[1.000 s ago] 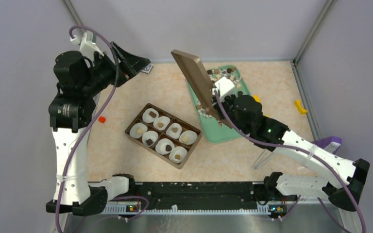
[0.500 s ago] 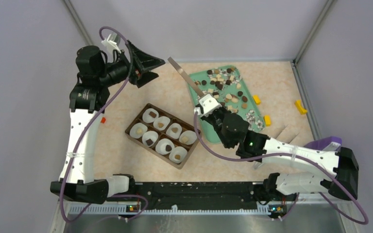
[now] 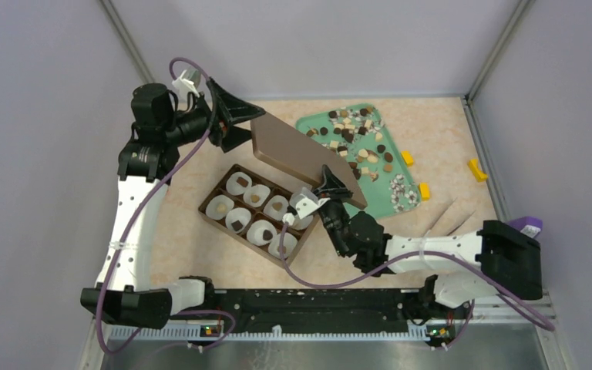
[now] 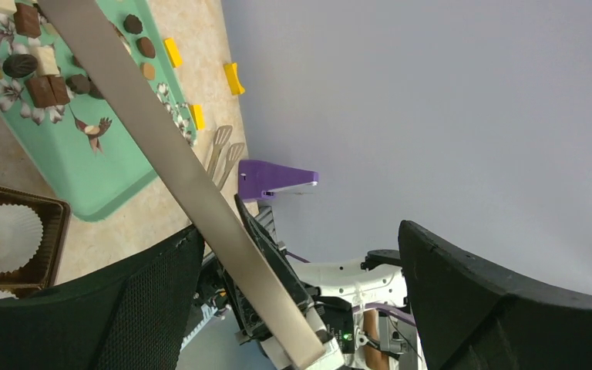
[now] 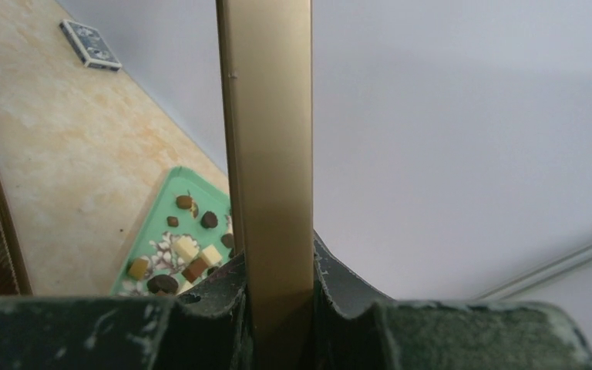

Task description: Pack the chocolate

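Observation:
Chocolate lies scattered on a green tray at the back right. More pieces sit in white paper cups inside a brown box at the centre. My right gripper is shut on a flat brown lid, held broad face up and slanting over the box's far side. In the right wrist view the lid rises straight between that gripper's pads. My left gripper is open at the lid's far end. In the left wrist view the lid passes between its wide jaws, near the left finger.
Small yellow blocks lie right of the tray, with wire tongs and a purple piece nearer the front right. A patterned card box lies by the back wall. Grey walls close three sides.
My right arm swung the lid from above the tray leftward and down over the box. My left arm moved right, bringing its open jaws around the lid's far end.

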`<state>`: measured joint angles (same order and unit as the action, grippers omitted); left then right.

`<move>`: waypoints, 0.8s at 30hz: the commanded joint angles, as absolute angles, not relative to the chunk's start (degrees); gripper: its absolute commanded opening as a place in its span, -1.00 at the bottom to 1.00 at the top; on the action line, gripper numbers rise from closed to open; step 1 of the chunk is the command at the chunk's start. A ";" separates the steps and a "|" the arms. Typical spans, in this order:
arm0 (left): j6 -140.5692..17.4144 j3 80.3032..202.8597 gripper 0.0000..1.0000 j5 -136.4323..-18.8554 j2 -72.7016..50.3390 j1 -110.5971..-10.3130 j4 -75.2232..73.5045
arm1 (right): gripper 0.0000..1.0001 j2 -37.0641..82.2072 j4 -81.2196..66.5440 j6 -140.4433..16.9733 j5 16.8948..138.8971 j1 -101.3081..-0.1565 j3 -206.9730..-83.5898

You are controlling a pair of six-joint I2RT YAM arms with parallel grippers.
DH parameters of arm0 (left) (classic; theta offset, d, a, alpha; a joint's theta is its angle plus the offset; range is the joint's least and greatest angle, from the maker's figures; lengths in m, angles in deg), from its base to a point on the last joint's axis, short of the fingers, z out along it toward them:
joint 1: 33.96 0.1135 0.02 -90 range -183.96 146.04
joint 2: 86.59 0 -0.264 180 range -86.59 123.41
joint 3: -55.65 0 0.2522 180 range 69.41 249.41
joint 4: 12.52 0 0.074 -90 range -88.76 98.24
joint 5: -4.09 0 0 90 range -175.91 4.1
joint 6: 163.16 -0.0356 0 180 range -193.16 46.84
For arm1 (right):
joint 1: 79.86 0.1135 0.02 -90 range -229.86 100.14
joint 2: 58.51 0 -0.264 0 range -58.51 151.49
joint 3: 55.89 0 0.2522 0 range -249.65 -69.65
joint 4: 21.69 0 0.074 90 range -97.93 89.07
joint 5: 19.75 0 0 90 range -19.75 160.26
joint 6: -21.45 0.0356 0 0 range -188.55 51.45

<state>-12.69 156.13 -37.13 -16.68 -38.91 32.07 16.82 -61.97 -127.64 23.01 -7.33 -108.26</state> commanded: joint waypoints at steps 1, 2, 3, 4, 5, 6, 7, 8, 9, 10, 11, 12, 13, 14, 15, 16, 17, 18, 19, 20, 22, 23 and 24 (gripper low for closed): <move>-11.86 154.89 0.97 -35.78 -17.64 -38.61 28.49 | -1.00 19.53 -84.19 -140.13 22.90 -5.29 -109.11; -11.82 154.19 0.97 -35.75 -17.75 -38.61 28.24 | -1.00 20.36 -84.82 -140.58 22.79 -5.07 -109.39; -12.00 153.44 0.98 -35.88 -17.83 -38.61 28.24 | -1.00 20.90 -85.44 -140.69 22.76 -4.96 -109.64; -12.30 153.04 0.97 -36.12 -17.93 -38.61 28.55 | -1.00 21.14 -85.55 -140.44 22.83 -4.84 -109.84; -12.71 152.50 0.97 -36.30 -18.02 -38.61 29.13 | -1.00 21.32 -85.17 -140.02 23.21 -4.81 -109.96; -13.21 151.69 0.97 -36.46 -18.20 -38.61 29.71 | -1.00 21.44 -84.70 -139.26 23.60 -4.81 -110.03; -13.66 151.14 0.97 -36.59 -18.33 -38.61 30.09 | -1.00 21.47 -84.21 -138.57 24.19 -4.78 -110.18; -14.13 150.58 0.98 -36.89 -18.61 -38.61 30.71 | -1.00 21.69 -83.28 -138.07 24.80 -4.72 -110.39; -14.77 150.19 0.97 -37.36 -18.83 -38.61 31.23 | -1.00 21.85 -82.81 -137.79 25.30 -4.77 -110.62; -15.48 149.95 0.96 -37.98 -19.18 -38.61 31.90 | -1.00 21.98 -82.52 -137.75 25.68 -4.75 -110.79; -16.15 149.86 0.91 -38.68 -19.47 -38.61 32.63 | -1.00 22.07 -82.27 -137.72 25.77 -4.72 -110.92; -16.93 149.78 0.86 -39.05 -19.51 -38.61 33.17 | -1.00 22.03 -82.14 -137.72 25.78 -4.66 -111.03; -17.66 149.76 0.81 -39.32 -19.40 -38.61 33.66 | -1.00 21.90 -81.95 -137.82 25.72 -4.66 -111.05; -18.56 149.77 0.76 -39.54 -19.25 -38.61 34.32 | -1.00 21.77 -81.54 -137.81 25.70 -4.66 -111.05; -19.41 149.76 0.70 -39.69 -18.92 -38.61 34.97 | -1.00 21.41 -80.86 -137.81 25.69 -4.51 -110.97; -20.20 149.78 0.64 -39.68 -18.58 -38.59 35.54 | -1.00 21.05 -80.06 -137.82 25.69 -4.41 -110.84; -21.03 149.88 0.58 -39.56 -18.22 -38.56 36.05 | -1.00 20.64 -79.32 -137.79 25.63 -4.30 -110.60; -21.84 149.95 0.54 -39.40 -17.92 -38.58 36.58 | -1.00 20.20 -78.63 -137.73 25.61 -4.09 -110.30; -22.65 150.12 0.50 -39.35 -17.79 -38.59 37.38 | -1.00 19.90 -77.84 -137.72 25.54 -3.91 -109.99; -23.55 150.45 0.47 -39.44 -17.89 -38.60 38.04 | -1.00 19.48 -77.15 -137.72 25.58 -3.54 -109.57; -25.11 150.47 0.44 -40.75 -18.34 -38.54 38.68 | -1.00 18.88 -76.00 -138.00 25.48 -2.87 -108.94; -25.68 150.59 0.46 -40.96 -18.27 -38.58 39.03 | -1.00 18.68 -75.67 -138.46 25.51 -2.63 -108.67; -26.25 150.74 0.54 -40.76 -18.02 -38.58 39.45 | -1.00 18.65 -75.66 -139.00 25.52 -2.36 -108.47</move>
